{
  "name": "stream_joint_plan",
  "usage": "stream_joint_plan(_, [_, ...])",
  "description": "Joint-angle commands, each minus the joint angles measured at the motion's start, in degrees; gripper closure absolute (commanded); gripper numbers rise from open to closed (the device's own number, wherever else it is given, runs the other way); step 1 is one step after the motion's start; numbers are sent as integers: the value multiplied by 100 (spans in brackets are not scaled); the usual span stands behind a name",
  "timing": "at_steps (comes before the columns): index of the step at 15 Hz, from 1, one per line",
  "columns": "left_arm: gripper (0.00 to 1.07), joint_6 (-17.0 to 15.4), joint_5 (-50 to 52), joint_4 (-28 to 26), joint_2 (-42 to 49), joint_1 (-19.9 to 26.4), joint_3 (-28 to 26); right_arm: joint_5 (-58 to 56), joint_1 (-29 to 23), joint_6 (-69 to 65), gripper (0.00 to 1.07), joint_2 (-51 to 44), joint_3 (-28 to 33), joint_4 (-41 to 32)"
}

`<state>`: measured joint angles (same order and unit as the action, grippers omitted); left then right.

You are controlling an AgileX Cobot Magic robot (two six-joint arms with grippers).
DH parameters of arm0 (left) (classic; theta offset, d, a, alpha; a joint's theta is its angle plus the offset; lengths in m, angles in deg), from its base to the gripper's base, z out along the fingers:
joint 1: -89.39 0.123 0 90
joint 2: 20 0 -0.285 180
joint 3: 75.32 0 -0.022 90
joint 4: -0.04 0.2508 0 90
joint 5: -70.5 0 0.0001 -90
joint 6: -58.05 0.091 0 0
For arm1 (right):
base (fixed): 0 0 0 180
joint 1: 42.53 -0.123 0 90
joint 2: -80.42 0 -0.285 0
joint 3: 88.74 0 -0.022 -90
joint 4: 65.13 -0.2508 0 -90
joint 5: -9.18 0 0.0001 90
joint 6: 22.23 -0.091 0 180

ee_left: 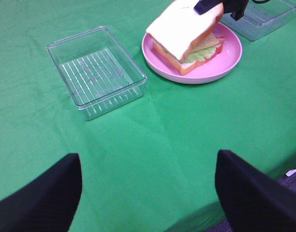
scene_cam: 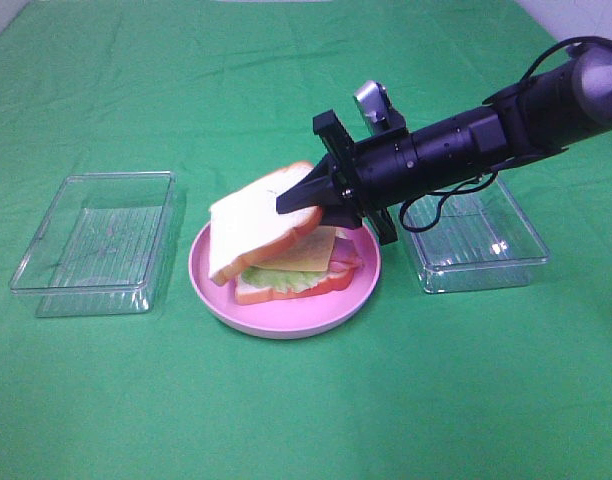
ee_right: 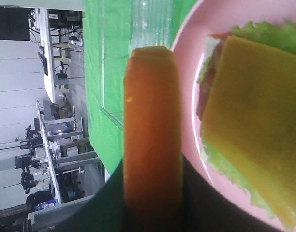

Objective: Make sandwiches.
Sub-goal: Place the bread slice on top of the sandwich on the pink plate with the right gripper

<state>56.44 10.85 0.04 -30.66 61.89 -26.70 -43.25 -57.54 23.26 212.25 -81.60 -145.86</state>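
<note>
Sandwiches number one: a toy stack of lettuce, bacon and one yellow cheese square on one round pink plate. Right gripper clamps its second white, orange-crusted bread slice tilted above. Two clear plastic trays flank the plate. Left gripper stands spread, empty.

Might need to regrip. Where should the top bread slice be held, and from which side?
Grip the top bread slice by its raised crust edge, from the right tray side, as the right gripper does now. It tilts, its far edge resting low on the stack over the pink plate.
</note>
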Motion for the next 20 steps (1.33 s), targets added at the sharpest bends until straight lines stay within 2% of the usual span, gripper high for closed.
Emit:
stream_joint_plan(1, [33, -6, 46, -34, 17, 0, 6, 63, -6, 229, 107, 46, 86, -115])
stream_joint_plan(5, [33, -6, 46, -34, 17, 0, 6, 327, -6, 229, 107, 46, 86, -103])
stream_joint_plan(6, [33, -6, 46, -34, 17, 0, 6, 424, -6, 223, 102, 34, 86, -57])
stream_joint_plan(9, [33, -6, 46, -34, 17, 0, 6, 619, -6, -52, 65, -29, 86, 309])
stream_joint_plan(10, [33, -6, 46, -34, 17, 0, 6, 619, -6, -109, 58, -29, 86, 355])
stream_joint_plan(11, [33, -6, 46, -34, 17, 0, 6, 619, -6, -126, 46, -29, 86, 418])
stream_joint_plan(13, [33, -6, 46, -34, 17, 0, 6, 625, -6, -97, 34, -92, 80, 590])
stream_joint_plan(16, [33, -6, 46, -34, 17, 0, 6, 808, -6, -384, 32, -338, 80, 1272])
stream_joint_plan(20, [33, -6, 46, -34, 17, 0, 6, 980, -6, -1369, 31, -957, 80, 3134])
